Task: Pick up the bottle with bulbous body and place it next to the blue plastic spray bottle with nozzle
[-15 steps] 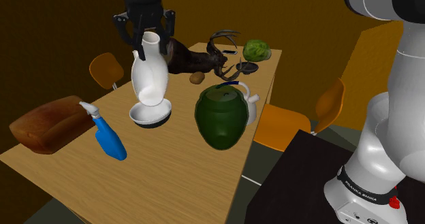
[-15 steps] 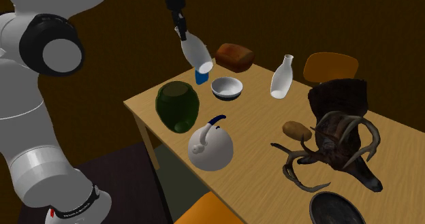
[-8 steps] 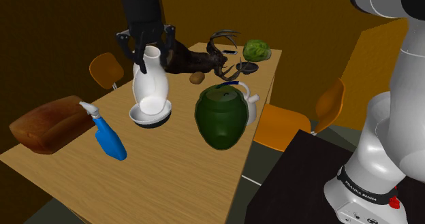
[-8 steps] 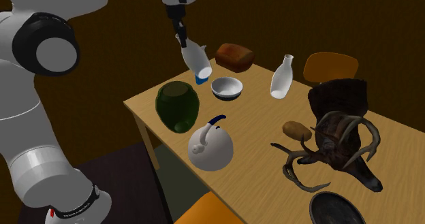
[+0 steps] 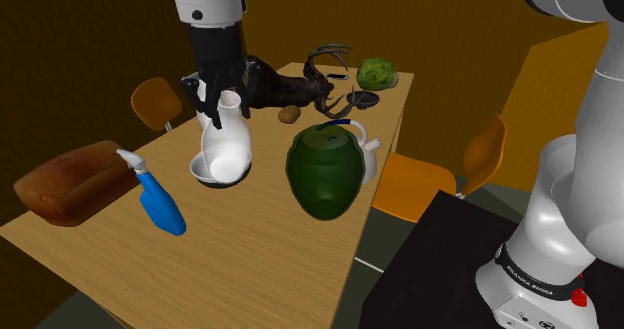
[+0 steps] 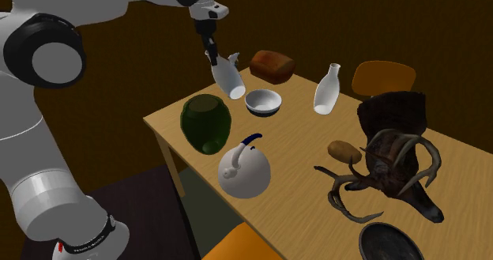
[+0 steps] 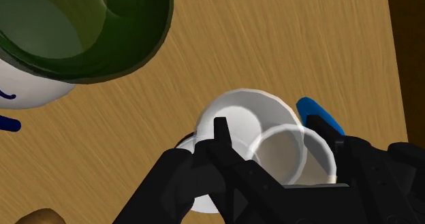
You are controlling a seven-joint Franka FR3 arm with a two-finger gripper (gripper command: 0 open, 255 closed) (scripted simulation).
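My black gripper (image 5: 222,89) is shut on the neck of a white bottle with a bulbous body (image 5: 227,149). The bottle hangs tilted just over a white bowl (image 5: 205,170). In the second exterior view the gripper (image 6: 210,51) holds the same bottle (image 6: 230,78) slanted above the table's far corner. The blue spray bottle (image 5: 160,203), with its white nozzle, lies on the table between the bowl and a brown loaf (image 5: 66,183). In the wrist view the fingers (image 7: 231,163) clasp the bottle's mouth (image 7: 282,152), and the blue spray bottle (image 7: 319,116) shows just past it.
A dark green jar (image 5: 325,169) and a white teapot (image 6: 244,168) stand near the bowl. A second white bottle (image 6: 326,88), a potato (image 6: 344,150), a dark antlered head (image 6: 397,151), a cabbage (image 5: 377,74) and a dark dish (image 6: 389,243) share the wooden table (image 5: 250,247). Orange chairs (image 5: 420,182) stand around it.
The gripper has come down a little with the white bottle. The bottle tilts about as much as before. Nothing on the table has moved.
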